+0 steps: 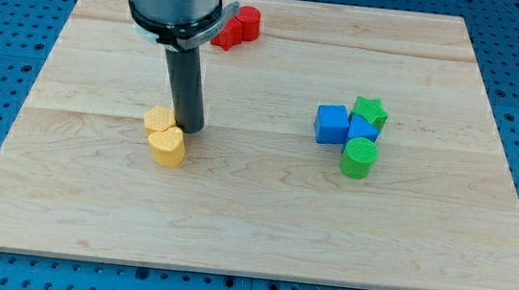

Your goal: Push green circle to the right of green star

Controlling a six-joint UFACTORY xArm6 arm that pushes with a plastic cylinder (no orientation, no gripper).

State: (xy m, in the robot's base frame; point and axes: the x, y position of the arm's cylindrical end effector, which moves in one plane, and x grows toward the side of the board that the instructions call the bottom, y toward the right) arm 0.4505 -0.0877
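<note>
Yellow heart-shaped block (167,146) sits nearest the view's bottom, matte, touching a second yellow block (158,119) behind it. End effector is a plain dark rod, nothing held; my tip (189,128) rests just right of both yellows. Desk (250,231) is pale planked wood. Green circle (359,158), ribbed cylinder, lies below the green star (371,110), well right of the tip. Two blue blocks crowd them: cube (331,124) and a smaller one (363,129) wedged between circle and star. Red blocks (237,26) at the view's top.
</note>
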